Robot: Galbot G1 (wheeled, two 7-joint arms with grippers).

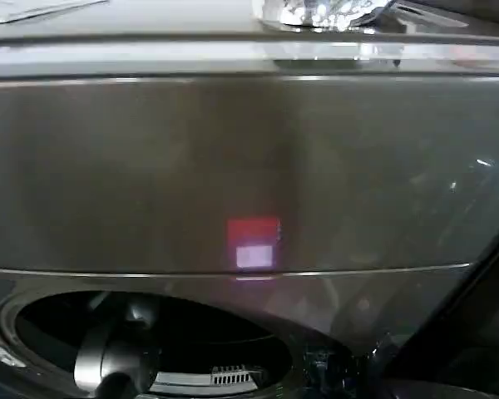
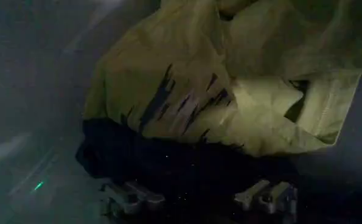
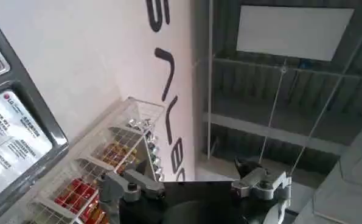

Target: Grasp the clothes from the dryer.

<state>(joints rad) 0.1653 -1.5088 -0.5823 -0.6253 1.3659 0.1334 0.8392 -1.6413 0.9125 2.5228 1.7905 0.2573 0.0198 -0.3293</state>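
Note:
The dryer [image 1: 233,150] is a bronze-grey front panel with a red-lit display [image 1: 254,241]. Its round porthole [image 1: 191,332] is open at the lower left of the head view, and my left arm [image 1: 116,353] reaches into it. Inside the drum lie the clothes: a lime yellow-green piece [image 2: 229,73] with dark streaks, and a dark navy piece [image 2: 144,158] under it. My left gripper [image 2: 199,198] is open just in front of the bundle, its fingers spread wide, with the edge of the navy fabric lying between them. My right gripper [image 3: 196,185] is open and holds nothing, up in the room away from the drum.
The grey drum wall [image 2: 34,91] curves beside the bundle. A dark door edge [image 1: 474,332] stands right of the porthole. A shiny crumpled thing [image 1: 324,12] sits on the dryer's top. The right wrist view shows an LG-labelled machine [image 3: 10,128] and a wire rack [image 3: 101,170] of bottles.

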